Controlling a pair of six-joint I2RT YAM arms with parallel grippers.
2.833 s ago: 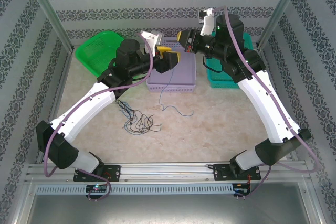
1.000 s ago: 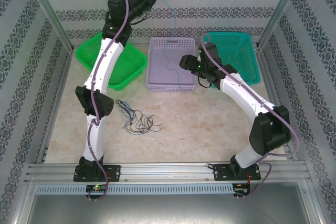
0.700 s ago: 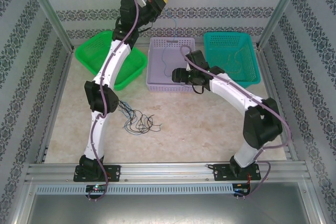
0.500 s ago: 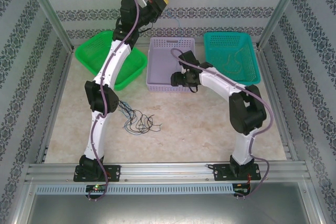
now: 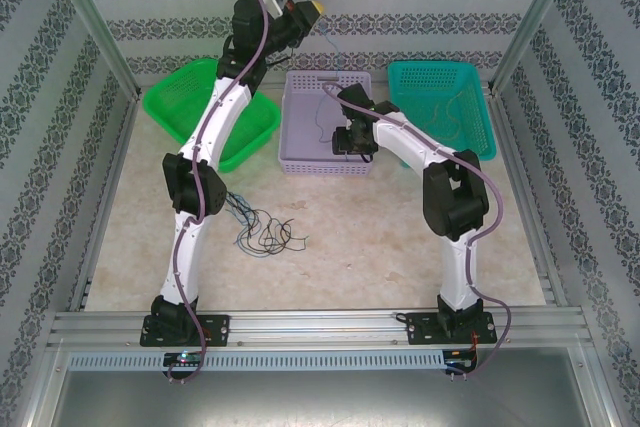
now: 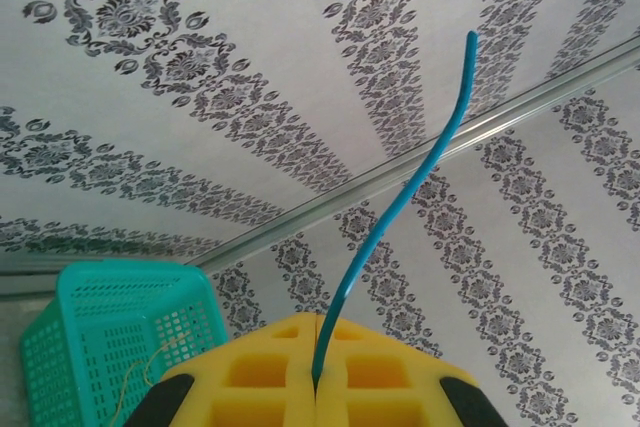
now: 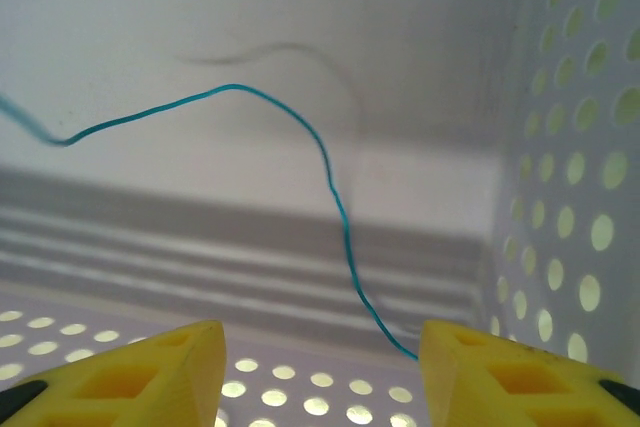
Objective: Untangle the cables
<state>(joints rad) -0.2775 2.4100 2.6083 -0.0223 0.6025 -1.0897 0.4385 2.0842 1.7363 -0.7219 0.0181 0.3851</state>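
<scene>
One thin blue wire (image 6: 400, 217) is free: left gripper (image 6: 315, 377) pinches it high at the far side, tail in lilac perforated plastic basket (image 5: 300, 162), inside the parted right gripper (image 7: 320, 347). Dark wire tangle (image 5: 262, 232) on near-left surface (image 5: 360, 247) not yet sorted.

On the table (image 5: 380, 237) a lavender basket (image 5: 310, 165) sits at the far middle. A green basket (image 5: 170, 107) rests left of it, a teal basket (image 5: 470, 97) right of it. Dark cables (image 5: 265, 232) lie tangled nearer, front-left of it.

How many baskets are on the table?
3: a green basket at the back left, a lilac basket in the middle, a teal basket at the back right. None seems hidden.
</scene>
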